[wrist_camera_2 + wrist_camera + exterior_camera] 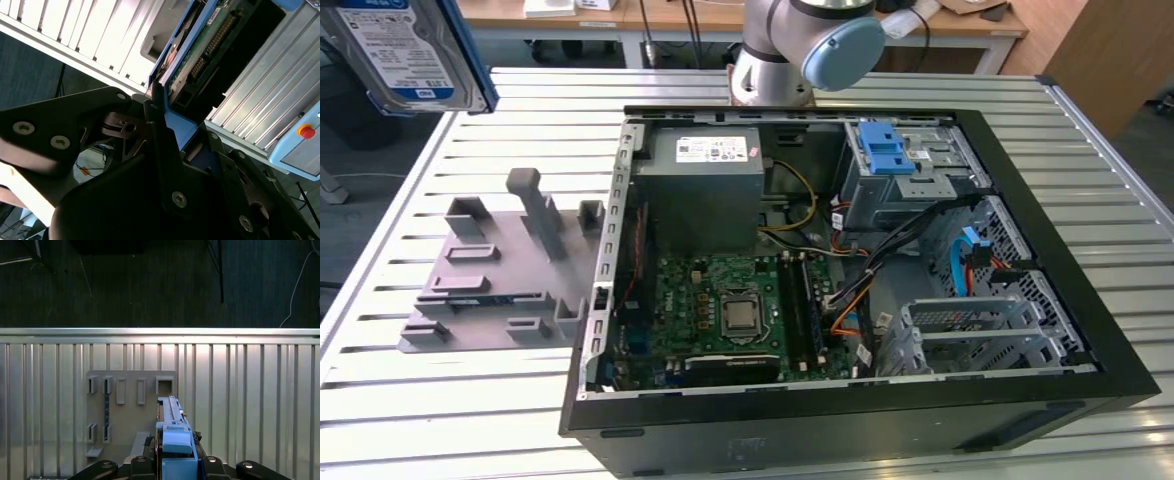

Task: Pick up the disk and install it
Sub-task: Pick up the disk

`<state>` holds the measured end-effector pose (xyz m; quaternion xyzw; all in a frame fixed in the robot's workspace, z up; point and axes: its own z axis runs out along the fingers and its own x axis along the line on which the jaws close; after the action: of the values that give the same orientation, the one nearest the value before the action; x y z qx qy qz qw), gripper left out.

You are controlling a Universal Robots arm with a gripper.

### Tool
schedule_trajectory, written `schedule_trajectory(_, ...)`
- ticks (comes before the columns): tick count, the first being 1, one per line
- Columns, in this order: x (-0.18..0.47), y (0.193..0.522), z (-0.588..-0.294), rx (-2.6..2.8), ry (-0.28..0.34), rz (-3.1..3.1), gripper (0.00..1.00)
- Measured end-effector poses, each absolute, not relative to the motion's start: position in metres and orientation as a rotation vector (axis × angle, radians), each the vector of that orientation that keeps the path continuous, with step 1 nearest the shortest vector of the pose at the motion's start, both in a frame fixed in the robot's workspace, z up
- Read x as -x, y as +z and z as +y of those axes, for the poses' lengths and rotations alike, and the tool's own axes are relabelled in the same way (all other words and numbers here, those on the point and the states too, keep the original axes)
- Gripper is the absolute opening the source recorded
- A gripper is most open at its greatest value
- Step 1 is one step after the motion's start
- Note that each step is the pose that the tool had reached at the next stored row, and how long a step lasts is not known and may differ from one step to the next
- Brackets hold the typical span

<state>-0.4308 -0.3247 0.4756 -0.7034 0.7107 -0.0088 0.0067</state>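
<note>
Two black fingers [157, 115] of the gripper [180, 132] are squeezing the blue plastic bracket of the disk [215, 40], one on each side, so the gripper is holding the disk firmly. In the second wrist view the drive's green circuit board is facing the camera, and a red button [306, 132] on a pale box is showing past the table edge. In the first wrist view the gripper [176, 450] is carrying the disk [170, 410] edge-on, with the grey plastic holder block [130, 410] lying below it on the slatted aluminium table [250, 390].

In the exterior view the disk [407, 50] is hanging in the air at the upper corner on the exterior view's left, its white-and-blue label facing the camera. It is clear of the holder block [494, 270], which is sitting on the table [454, 420] just beside the open computer case [1067, 330]. Inside the case the motherboard [720, 300] is lying nearest, the power supply [700, 175] behind it. The grey metal drive cage [914, 170] with its blue latch [887, 150] is sitting in the far corner on the exterior view's right, well apart from the disk. Beyond the case the robot arm [801, 50] is rising from the table.
</note>
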Motion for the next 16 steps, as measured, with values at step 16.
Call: schedule_trajectory(16, 0.4283, 0.4757, -0.3254, 2.201, -0.028, 2.223, 0.36)
